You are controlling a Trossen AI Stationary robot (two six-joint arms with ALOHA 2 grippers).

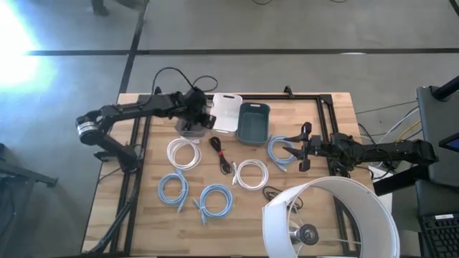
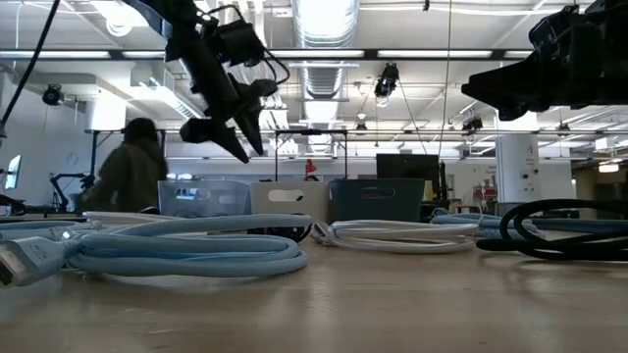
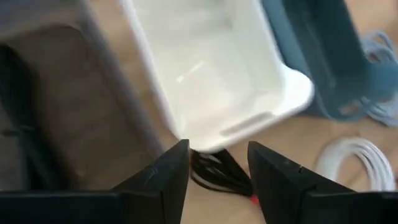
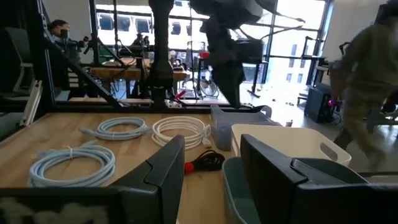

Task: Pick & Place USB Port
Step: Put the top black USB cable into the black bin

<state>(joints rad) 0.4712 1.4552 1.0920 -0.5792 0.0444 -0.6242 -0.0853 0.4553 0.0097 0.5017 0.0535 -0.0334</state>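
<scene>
Overhead, I am holding my left gripper with fingers apart and empty, just beside the white bin. On its near side, the black cable is lying on the table, possibly the one wanted. My right gripper, also spread and empty, is waiting beyond the blue bin. Another black cable already lies in the clear bin.

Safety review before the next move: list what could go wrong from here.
1. The left gripper hangs open above the clear bin, beside the white bin; descending, it might clip a rim.
2. The black cable lies loosely coiled, so it may snag or slip when grasped.
</scene>
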